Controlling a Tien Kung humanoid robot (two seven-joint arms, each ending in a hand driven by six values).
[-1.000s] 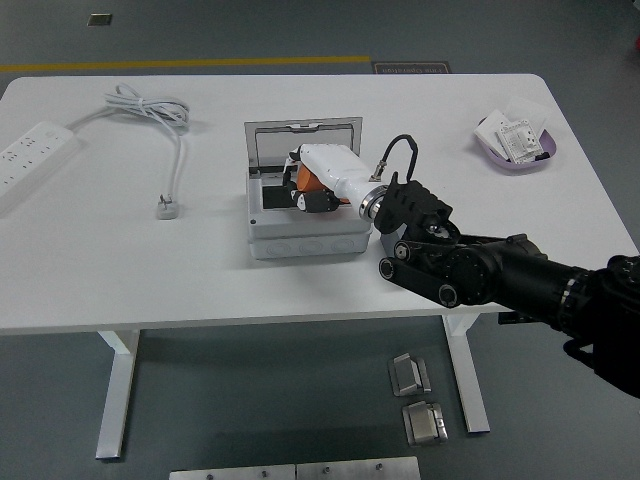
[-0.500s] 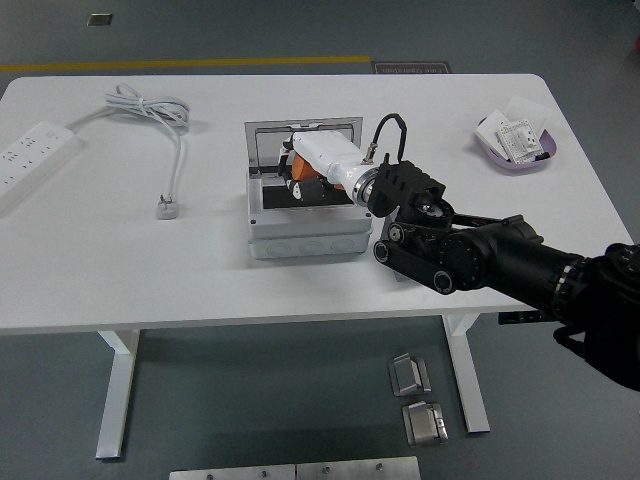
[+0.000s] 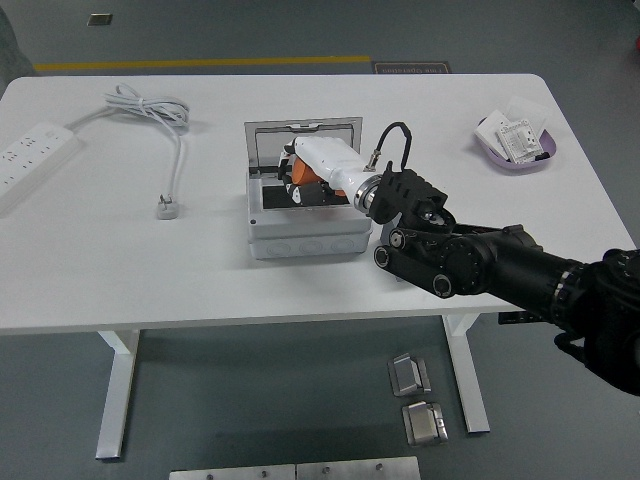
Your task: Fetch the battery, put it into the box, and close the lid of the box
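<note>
right hand (image 3: pixel 312 172): reached over the open box (image 3: pixel 305 215), fingers curled, orange battery (image 3: pixel 305 170) apparently gripped, hold partly hidden | battery: held above the box's interior | lid (image 3: pixel 303 142): raised at the far side | table (image 3: pixel 200 270): power strip (image 3: pixel 35 152) lies far left

Grey box (image 3: pixel 300 235) mid-table, lid (image 3: pixel 303 140) upright (open); orange battery visible at the right hand.

White desk (image 3: pixel 200 270) bearing: power strip (image 3: pixel 35 158) at left edge, coiled cable with plug (image 3: pixel 166 205), open box (image 3: pixel 305 215) centrally, purple tray (image 3: pixel 515 150) near far-right corner.
</note>
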